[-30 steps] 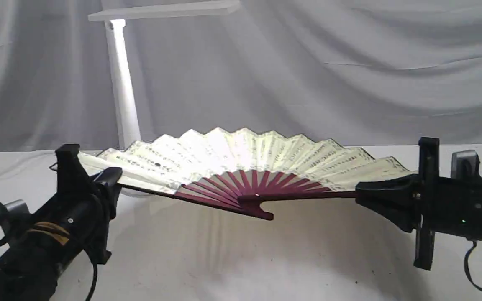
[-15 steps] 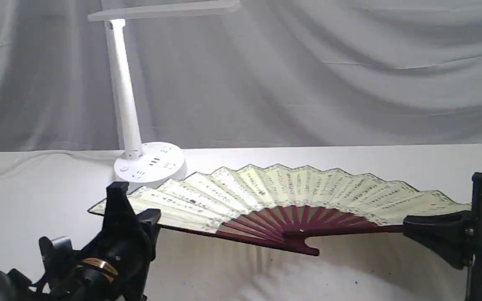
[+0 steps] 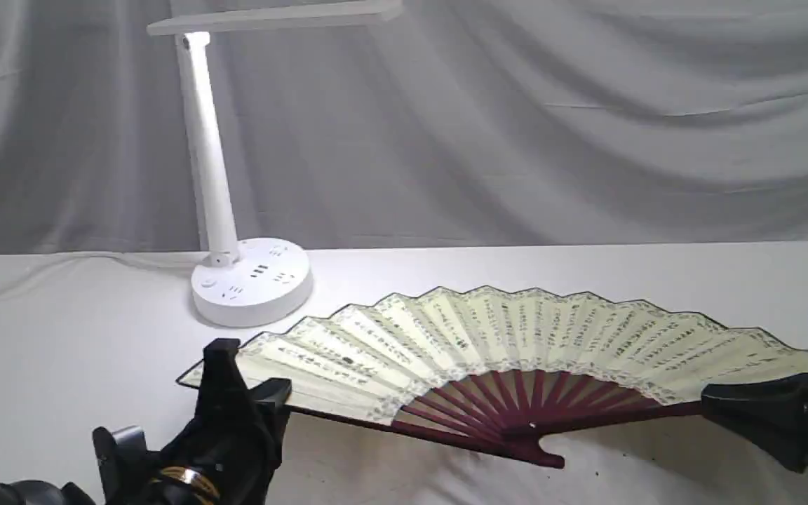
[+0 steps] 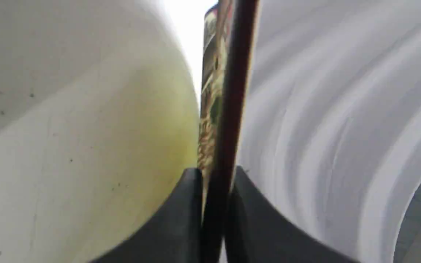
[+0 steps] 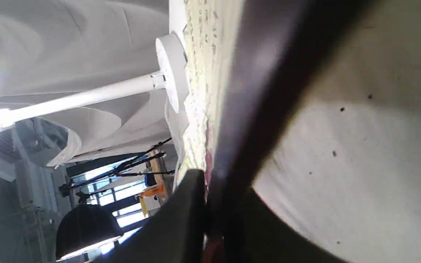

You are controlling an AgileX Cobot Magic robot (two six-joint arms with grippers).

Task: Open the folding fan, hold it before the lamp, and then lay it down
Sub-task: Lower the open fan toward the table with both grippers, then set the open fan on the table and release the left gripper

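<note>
Two grips noted: left fingers (image 3: 221,379) and right fingers (image 3: 748,414) each clench an end guard of the spread folding fan (image 3: 516,330), low over the worktop (image 3: 60,351) near the lamp (image 3: 207,175); we judge level, matched lowering before letting go best.

At the right edge of the frame, the right gripper (image 5: 220,204) clamps the fan (image 5: 269,91) by its dark guard; its cream paper overlaps the lamp (image 5: 171,69) base.

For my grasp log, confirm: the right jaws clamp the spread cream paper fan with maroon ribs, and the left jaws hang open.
Wrong: the left wrist view shows the left gripper, jaws shut, pinching the cream paper fan with maroon ribs too. The right gripper clamps it.
</note>
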